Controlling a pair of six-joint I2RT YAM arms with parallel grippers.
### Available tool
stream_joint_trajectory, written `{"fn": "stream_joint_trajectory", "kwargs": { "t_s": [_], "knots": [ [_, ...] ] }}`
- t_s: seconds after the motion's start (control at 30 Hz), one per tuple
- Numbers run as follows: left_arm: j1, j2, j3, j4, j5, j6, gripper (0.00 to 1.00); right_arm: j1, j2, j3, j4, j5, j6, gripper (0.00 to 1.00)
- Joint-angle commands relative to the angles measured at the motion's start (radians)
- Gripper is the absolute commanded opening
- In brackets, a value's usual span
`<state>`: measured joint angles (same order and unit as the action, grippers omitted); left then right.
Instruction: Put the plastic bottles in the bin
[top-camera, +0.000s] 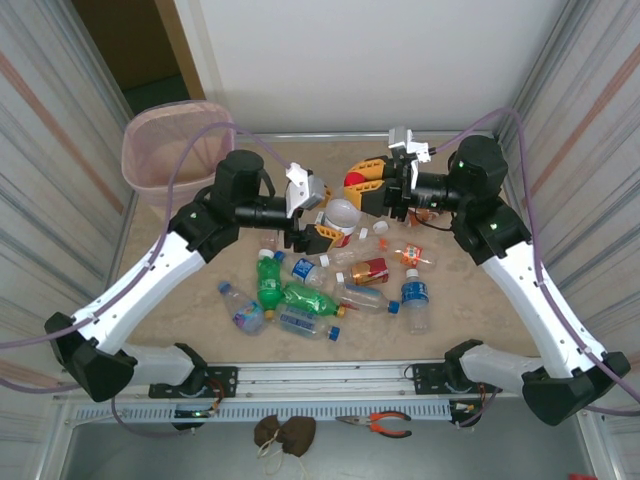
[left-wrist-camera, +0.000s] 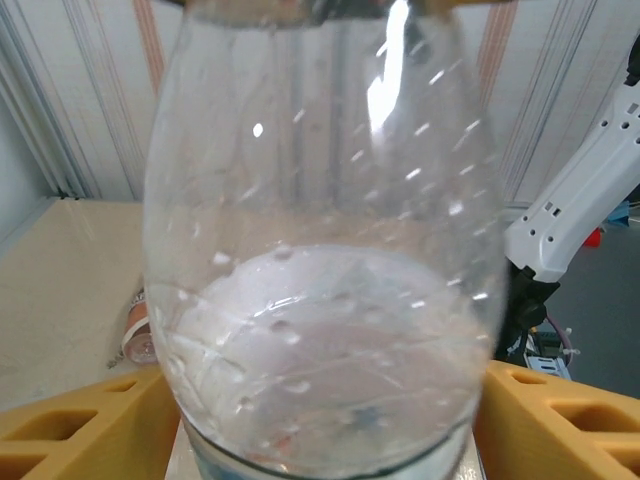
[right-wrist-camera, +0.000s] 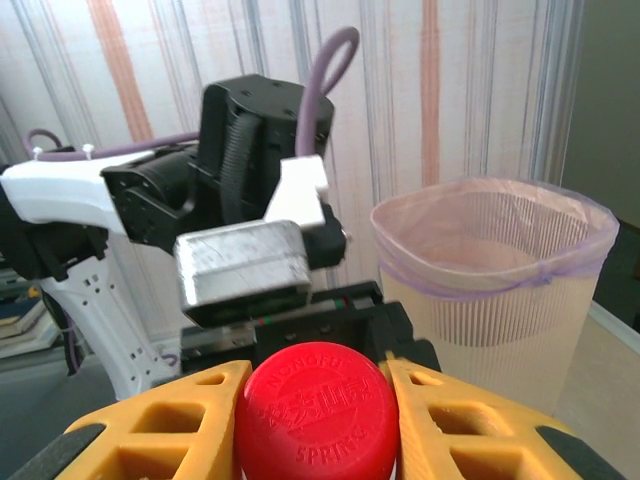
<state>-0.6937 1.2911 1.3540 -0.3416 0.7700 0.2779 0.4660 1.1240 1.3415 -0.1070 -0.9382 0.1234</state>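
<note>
Two loaded grippers are crowding each other mid-table.
Nearest you, loose clear, green and red-labelled plastic bottles (top-camera: 300, 290) are lying across the middle of the beige table (top-camera: 462, 300); above them your left gripper (left-wrist-camera: 320, 440) is around the body of a clear bottle (left-wrist-camera: 320, 250) and your right gripper (right-wrist-camera: 315, 440) is clamping its red cap (right-wrist-camera: 317, 395). Swinging right toward the pale pink ribbed bin (right-wrist-camera: 500, 320) by the far-left corner is risking a clash with the black-and-white left arm (top-camera: 215, 210).

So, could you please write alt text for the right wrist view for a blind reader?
The right claw grips a red-capped bottle between yellow fingers. Behind it is the left arm's black wrist, and to the right stands the pale pink bin with a thin liner.
</note>
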Motion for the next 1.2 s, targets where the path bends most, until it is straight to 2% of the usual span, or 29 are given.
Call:
{"fn": "stream_joint_trajectory", "kwargs": {
  "t_s": [0.0,0.5,0.53,0.6,0.67,0.8,0.93,1.17],
  "knots": [
    [-0.014,0.005,0.001,0.011,0.056,0.036,0.72,0.013,-0.028,0.045,-0.005,0.012,0.019,0.20],
    [-0.027,-0.012,-0.008,0.013,0.105,0.060,0.55,0.016,-0.055,0.053,-0.010,0.031,0.015,0.21],
    [-0.026,-0.012,-0.007,0.013,0.103,0.060,0.55,0.016,-0.057,0.053,-0.012,0.035,0.015,0.25],
    [-0.026,-0.015,-0.005,0.009,0.093,0.061,0.55,0.017,-0.063,0.050,-0.018,0.057,0.015,0.41],
    [-0.026,-0.019,-0.003,0.006,0.075,0.062,0.55,0.017,-0.070,0.047,-0.025,0.083,0.012,0.53],
    [-0.022,-0.027,0.010,-0.021,0.013,0.074,0.55,0.017,-0.090,0.054,-0.068,0.155,-0.014,0.72],
    [0.011,-0.033,0.033,-0.047,-0.047,0.065,0.55,0.017,-0.123,0.059,-0.127,0.237,-0.060,0.78],
    [0.141,-0.052,0.095,-0.099,-0.198,0.013,0.55,-0.009,-0.179,0.053,-0.180,0.338,-0.106,0.80]
  ]
}}
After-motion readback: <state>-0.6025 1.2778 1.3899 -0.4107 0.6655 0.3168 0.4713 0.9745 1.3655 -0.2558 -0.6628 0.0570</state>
